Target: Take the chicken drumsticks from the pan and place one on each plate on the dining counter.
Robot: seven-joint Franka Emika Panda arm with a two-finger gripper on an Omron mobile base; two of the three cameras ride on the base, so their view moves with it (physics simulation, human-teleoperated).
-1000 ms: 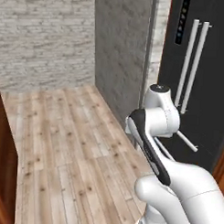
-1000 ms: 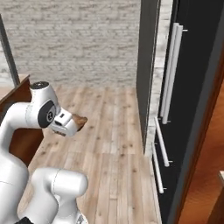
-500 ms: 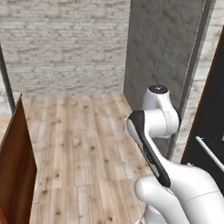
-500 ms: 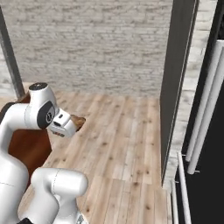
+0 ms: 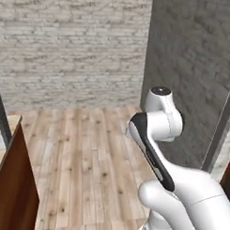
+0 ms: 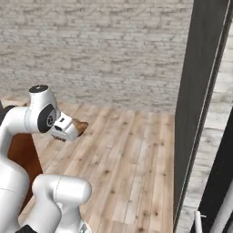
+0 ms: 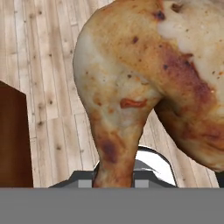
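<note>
A golden-brown chicken drumstick (image 7: 131, 78) looms large in the hand view, its narrow end running down between the finger tips. In the right base view my gripper (image 6: 76, 131) is held at chest height over the wood floor, shut on the drumstick (image 6: 82, 126), whose brown tip sticks out of the hand. The reddish-brown wood side of the dining counter (image 5: 13, 188) stands at the lower left of the left base view and behind my arm (image 6: 22, 154) in the right base view. The pan and the plates are out of view.
Light wooden floor (image 5: 87, 153) stretches ahead to a grey brick wall (image 5: 72, 45). A tall dark grey panel (image 5: 193, 72) stands on the right, seen edge-on (image 6: 195, 113) in the right base view, with black appliance fronts (image 6: 223, 182) beyond it.
Both base views have swung as the base moves: the black fridge has slid off to the right and the wood counter side has come further into the left base view. The drumstick stays gripped.
</note>
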